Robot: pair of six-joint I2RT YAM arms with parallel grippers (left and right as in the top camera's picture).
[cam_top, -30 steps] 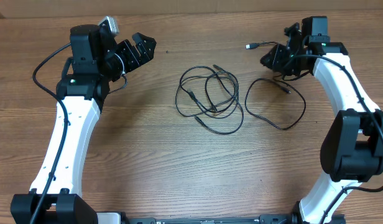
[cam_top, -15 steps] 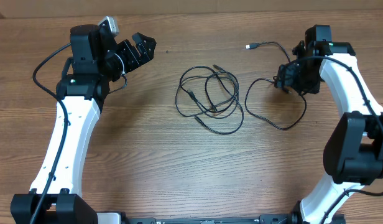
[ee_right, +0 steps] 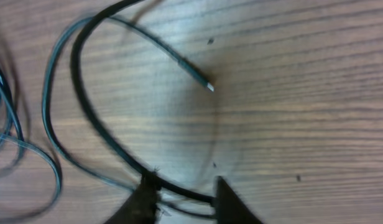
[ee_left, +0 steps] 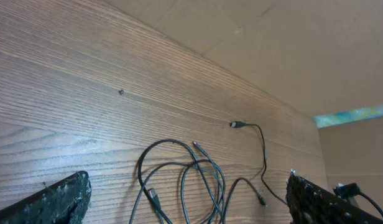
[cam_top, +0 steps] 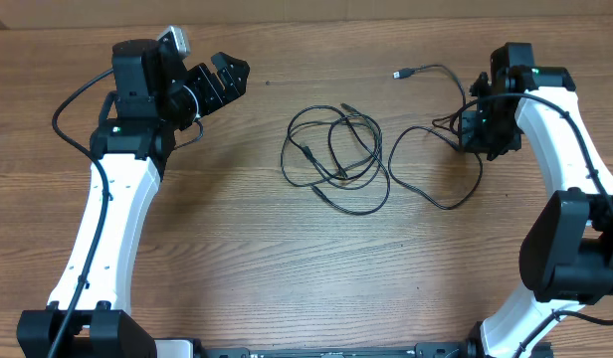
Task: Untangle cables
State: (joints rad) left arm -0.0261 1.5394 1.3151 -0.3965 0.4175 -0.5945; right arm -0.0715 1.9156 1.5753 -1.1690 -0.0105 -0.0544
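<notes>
A tangle of thin black cables (cam_top: 344,177) lies in loops at the table's middle, also visible in the left wrist view as the same tangle (ee_left: 201,168). A separate cable (cam_top: 448,205) loops at the right, its plug (cam_top: 399,74) lying at the far side. My right gripper (cam_top: 464,127) is low over that loop. In the right wrist view the cable (ee_right: 86,112) runs across the narrow gap between the fingertips (ee_right: 151,183) of the right gripper (ee_right: 186,184); I see no pinch. The cable's small plug (ee_right: 207,86) lies just ahead. My left gripper (cam_top: 232,68) hangs wide open and empty, far left of the tangle.
The wooden table (cam_top: 237,249) carries only the cables. A pale wall or board (ee_left: 291,43) runs behind its far edge. Both white arms curve in from the near corners, the right arm (cam_top: 570,139) along the right edge.
My right gripper came toward me from the far right onto the separate cable's loop, and the strand to the plug now lies loose. Left arm and centre tangle unchanged.
</notes>
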